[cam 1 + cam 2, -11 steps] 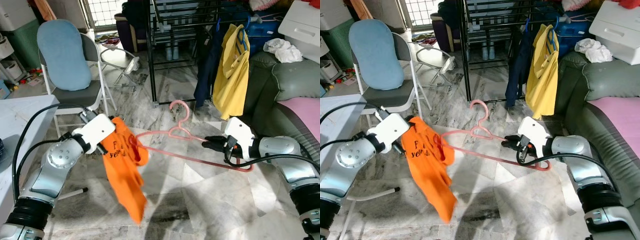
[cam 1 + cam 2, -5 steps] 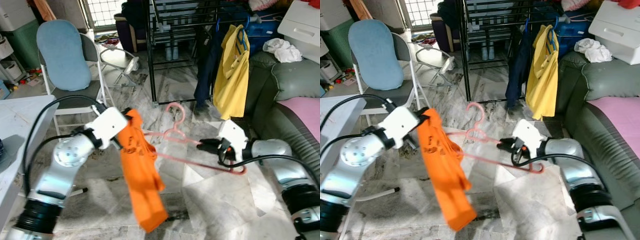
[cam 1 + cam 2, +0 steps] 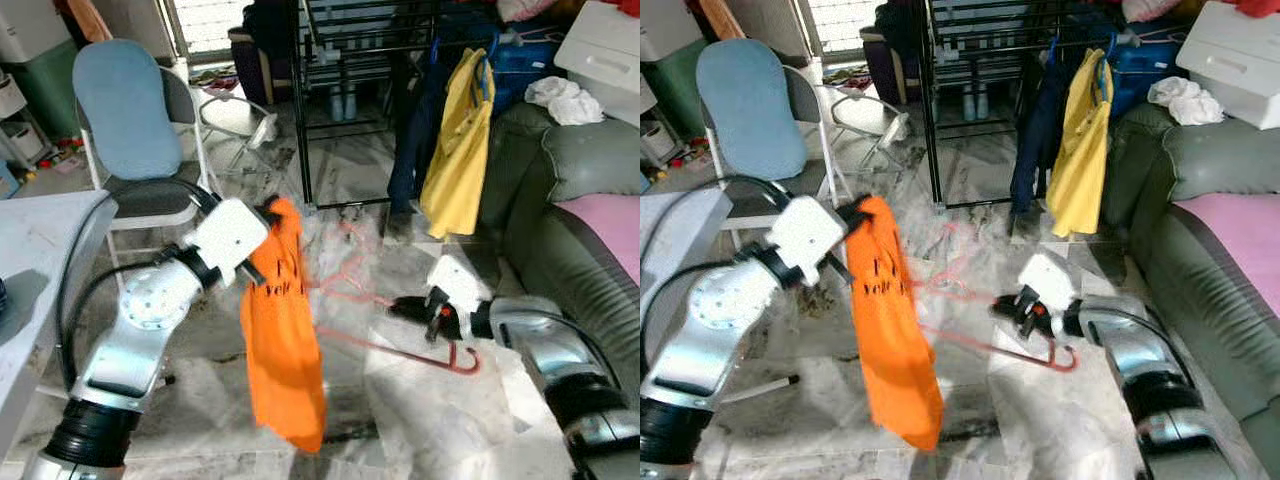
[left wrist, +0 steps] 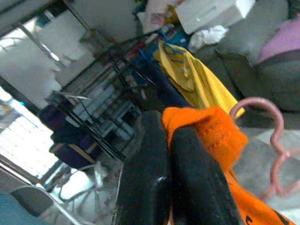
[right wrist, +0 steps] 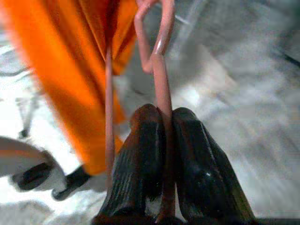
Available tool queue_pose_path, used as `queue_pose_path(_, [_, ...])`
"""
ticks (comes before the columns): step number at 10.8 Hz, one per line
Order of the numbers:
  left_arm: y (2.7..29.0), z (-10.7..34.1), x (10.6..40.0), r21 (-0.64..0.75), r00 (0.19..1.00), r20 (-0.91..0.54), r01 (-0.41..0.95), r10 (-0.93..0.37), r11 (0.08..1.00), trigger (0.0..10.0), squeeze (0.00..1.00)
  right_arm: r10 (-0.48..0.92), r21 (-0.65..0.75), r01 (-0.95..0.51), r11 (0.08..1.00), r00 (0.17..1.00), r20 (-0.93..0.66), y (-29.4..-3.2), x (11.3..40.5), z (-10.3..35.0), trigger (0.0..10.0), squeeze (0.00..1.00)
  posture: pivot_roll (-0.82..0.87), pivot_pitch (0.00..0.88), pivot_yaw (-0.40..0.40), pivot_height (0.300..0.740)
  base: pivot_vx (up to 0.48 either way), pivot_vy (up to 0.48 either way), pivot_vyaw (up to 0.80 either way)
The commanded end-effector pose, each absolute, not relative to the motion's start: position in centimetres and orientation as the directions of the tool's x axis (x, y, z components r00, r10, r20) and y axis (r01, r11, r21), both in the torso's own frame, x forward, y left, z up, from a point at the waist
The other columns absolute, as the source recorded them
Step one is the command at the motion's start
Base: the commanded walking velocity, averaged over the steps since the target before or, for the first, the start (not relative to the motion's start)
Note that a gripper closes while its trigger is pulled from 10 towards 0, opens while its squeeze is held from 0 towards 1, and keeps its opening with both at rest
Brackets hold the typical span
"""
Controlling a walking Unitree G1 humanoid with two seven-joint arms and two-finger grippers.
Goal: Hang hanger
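- Left gripper [image 3: 268,212]: arm raised, fingers pinching orange shirt [image 3: 283,330], now hanging straighter, nearer centre.
- Pink hanger [image 3: 352,278]: 3 o'clock of shirt, lower than before.
- Right gripper [image 3: 400,305]: forearm dropped, clamped on hanger's wire.

2 silver jointed arms with black cables and white wrist housings; left gripper [image 4: 161,187] and right gripper [image 5: 168,140] have ribbed black fingers.

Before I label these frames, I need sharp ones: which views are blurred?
Left eye view: pink hanger smeared, floor streaked. Right wrist view: orange shirt and floor blurred, right tool sharper. Left wrist view: left tool and background soft.
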State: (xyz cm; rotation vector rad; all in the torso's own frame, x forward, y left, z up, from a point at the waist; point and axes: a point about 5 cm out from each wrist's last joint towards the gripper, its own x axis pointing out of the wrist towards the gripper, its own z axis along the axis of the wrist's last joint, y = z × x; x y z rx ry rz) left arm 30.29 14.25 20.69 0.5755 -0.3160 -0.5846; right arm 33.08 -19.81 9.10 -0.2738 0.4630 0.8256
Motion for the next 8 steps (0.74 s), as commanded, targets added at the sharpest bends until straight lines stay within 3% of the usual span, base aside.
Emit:
queue_pose_path(1, [14.9, 22.6, 30.1, 0.600, 0.798, 0.201, 0.358, -0.568, 0.716, 10.0, 0.00, 0.532, -0.056, -0.637, 0.769, 0.687, -0.495, -21.2, 34.0, 9.3, 10.0, 0.00, 0.00, 0.050, 0.053, 0.740, 0.000, 0.000, 0.00])
queue_pose_path(2, [15.4, 22.3, 29.8, 0.585, 0.812, 0.200, 0.350, -0.549, 0.731, 10.0, 0.00, 0.291, 0.004, -0.318, 0.948, 0.861, -0.417, -23.7, 35.5, 10.6, 10.0, 0.00, 0.00, 0.050, 0.053, 0.740, 0.000, 0.000, 0.00])
queue_pose_path(3, [15.5, 21.7, 29.7, 0.594, 0.815, 0.176, 0.359, -0.552, 0.720, 10.0, 0.00, 0.223, 0.067, -0.213, 0.975, 0.907, -0.358, -24.3, 36.3, 11.9, 10.0, 0.00, 0.00, 0.048, 0.051, 0.740, 0.000, 0.000, 0.00])
queue_pose_path(6, [14.1, 19.3, 29.0, 0.536, 0.812, 0.130, 0.426, -0.569, 0.729, 10.0, 0.00, 0.111, 0.273, -0.057, 0.960, 0.976, -0.189, -23.3, 39.0, 16.3, 10.0, 0.00, 0.00, 0.043, 0.047, 0.740, 0.000, 0.000, 0.00])
queue_pose_path(7, [13.1, 18.2, 28.6, 0.495, 0.797, 0.106, 0.477, -0.595, 0.726, 10.0, 0.00, 0.029, 0.396, 0.015, 0.918, 0.994, -0.107, -23.4, 39.7, 18.1, 10.0, 0.00, 0.00, 0.042, 0.048, 0.740, 0.000, 0.000, 0.00])
queue_pose_path(8, [11.4, 16.2, 27.7, 0.436, 0.756, 0.039, 0.575, -0.653, 0.692, 10.0, 0.00, -0.053, 0.591, 0.029, 0.806, 0.998, 0.024, -23.0, 40.7, 21.4, 10.0, 0.00, -0.01, 0.040, 0.049, 0.740, 0.000, 0.000, 0.00])
